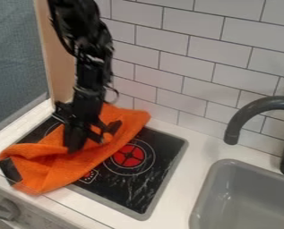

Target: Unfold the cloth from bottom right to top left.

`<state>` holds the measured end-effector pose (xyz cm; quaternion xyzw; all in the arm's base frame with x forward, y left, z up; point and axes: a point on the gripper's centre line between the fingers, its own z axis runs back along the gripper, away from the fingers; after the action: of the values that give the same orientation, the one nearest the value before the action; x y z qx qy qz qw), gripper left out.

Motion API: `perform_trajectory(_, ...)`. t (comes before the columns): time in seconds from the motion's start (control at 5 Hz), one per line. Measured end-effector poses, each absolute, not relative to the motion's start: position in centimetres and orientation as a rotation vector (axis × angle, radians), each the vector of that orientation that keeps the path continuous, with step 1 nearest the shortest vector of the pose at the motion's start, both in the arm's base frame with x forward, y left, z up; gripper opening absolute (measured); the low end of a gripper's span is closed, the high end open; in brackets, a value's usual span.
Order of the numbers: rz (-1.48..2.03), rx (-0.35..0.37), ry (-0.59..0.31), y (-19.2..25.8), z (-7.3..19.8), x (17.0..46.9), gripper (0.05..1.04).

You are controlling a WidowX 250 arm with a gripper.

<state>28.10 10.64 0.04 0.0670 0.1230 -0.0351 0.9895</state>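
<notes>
The black gripper (78,139) hangs down over the left part of the stove, low against the orange cloth (55,164). The cloth lies bunched and creased in a diagonal band, from the stove's front left corner up to the wall side behind the gripper. Its lower left end reaches over the stove's front edge onto the white counter. Part of the cloth is hidden behind the gripper, and whether any of it is gripped cannot be made out.
The black stove top (145,179) shows a red burner (129,155) to the right of the cloth. Farther right are a grey sink (247,197) and a dark faucet (251,112). A tiled wall (186,62) rises behind, and a knob (7,209) is on the front panel.
</notes>
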Motion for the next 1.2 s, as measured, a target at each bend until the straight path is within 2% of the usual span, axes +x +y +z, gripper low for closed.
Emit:
perform_trajectory(0.4,0.093,0.085,0.215,15.6,1.7,27.9,0.047)
perform_trajectory(0.6,0.187,0.038,0.191,18.7,2.0,27.5,0.047)
perform_trajectory(1.0,0.371,-0.066,0.165,23.0,1.0,25.7,0.047)
perform_trajectory(1.2,0.455,-0.047,0.2,24.6,-0.3,24.8,0.047)
